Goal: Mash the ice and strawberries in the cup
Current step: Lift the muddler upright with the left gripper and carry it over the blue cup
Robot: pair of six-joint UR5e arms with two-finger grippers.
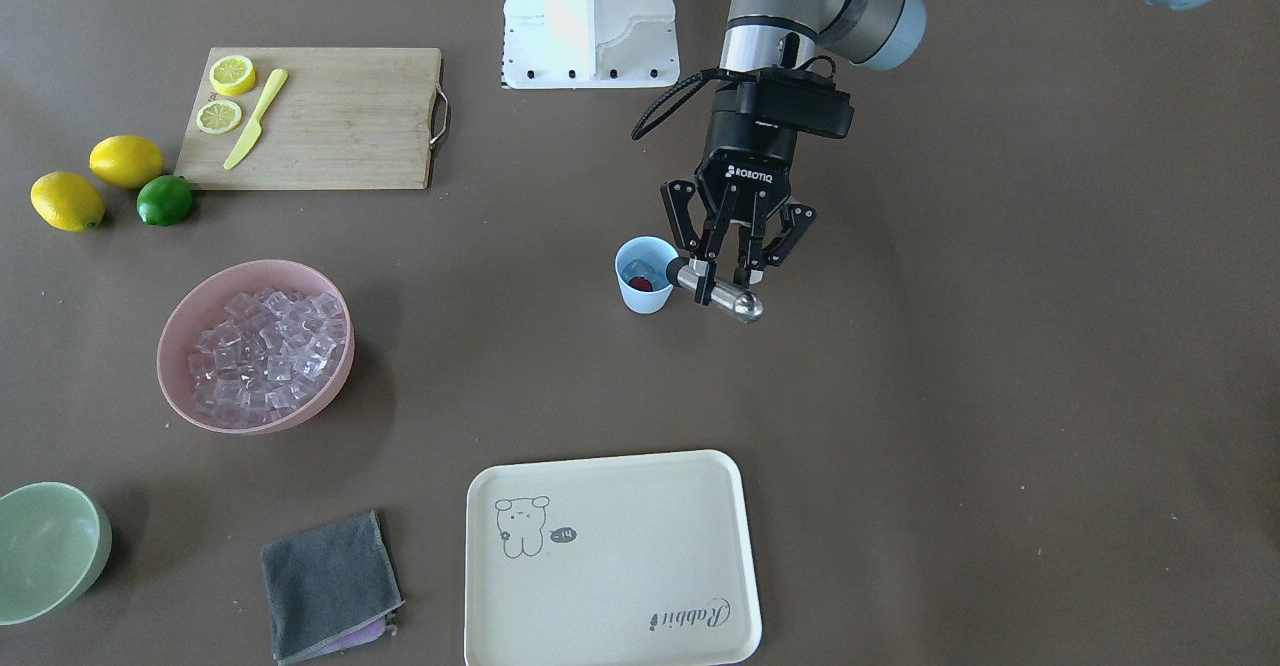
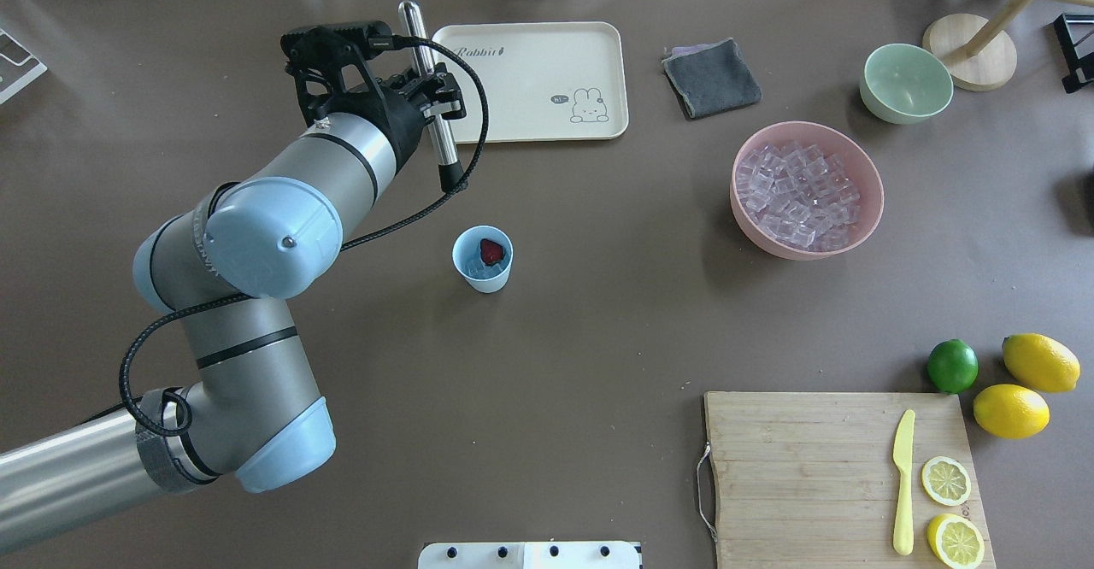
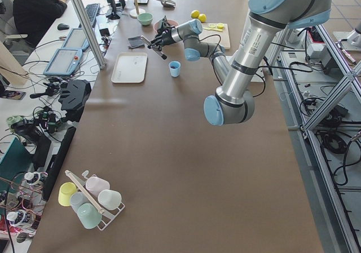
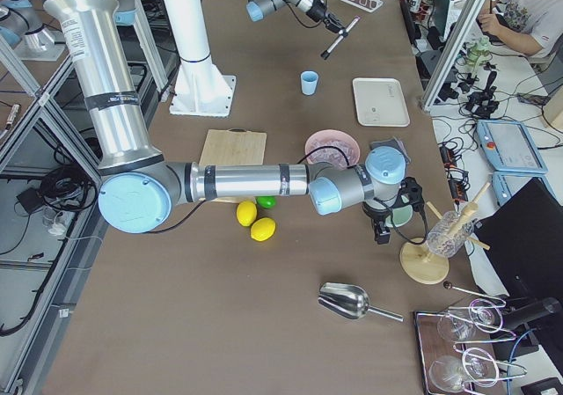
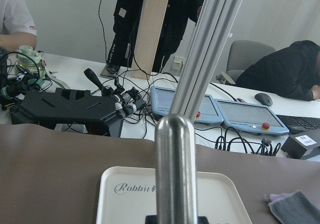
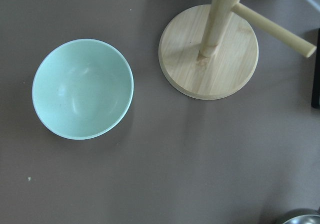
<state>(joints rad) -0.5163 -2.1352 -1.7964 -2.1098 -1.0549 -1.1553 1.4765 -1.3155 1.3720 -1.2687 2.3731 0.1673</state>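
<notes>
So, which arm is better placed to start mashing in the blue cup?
Left: its fingers grip the metal muddler close to the cup; the right gripper hangs far off by the green bowl.

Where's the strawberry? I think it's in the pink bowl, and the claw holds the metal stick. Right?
No. The strawberry sits in the light-blue cup, not the pink bowl; the overhead view shows it. The left claw does hold the metal stick.

Robotics lab — teach pendants point(image 5: 247, 116), cables point(image 5: 129, 104), aluminium framing point(image 5: 212, 39)
</notes>
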